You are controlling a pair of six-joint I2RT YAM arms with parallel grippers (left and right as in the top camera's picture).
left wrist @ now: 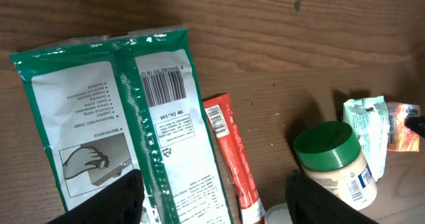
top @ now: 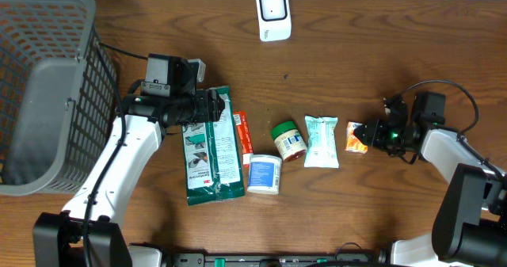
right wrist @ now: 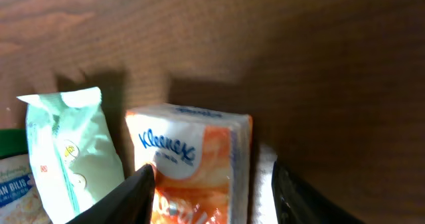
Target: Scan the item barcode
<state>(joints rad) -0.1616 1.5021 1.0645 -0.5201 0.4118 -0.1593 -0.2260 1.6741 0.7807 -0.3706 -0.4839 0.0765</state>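
A small orange and white Kleenex tissue pack [top: 356, 138] [right wrist: 192, 151] lies on the wooden table at the right end of a row of items. My right gripper [top: 367, 132] [right wrist: 211, 179] is low over it and open. Its jaws straddle the pack: one finger touches the pack's left side, and a lit gap shows at the other. The white scanner [top: 273, 13] stands at the table's back edge. My left gripper [top: 208, 108] [left wrist: 212, 184] hangs open above a green and white pouch [top: 210, 152] [left wrist: 159, 117], whose barcode [left wrist: 163, 86] faces up.
Between the pouch and the tissue pack lie a red stick pack [top: 243, 132], a white tub [top: 264, 174], a green-lidded jar [top: 288, 139] and a pale mint packet [top: 321, 140] [right wrist: 70, 151]. A grey mesh basket [top: 47, 85] fills the left end of the table.
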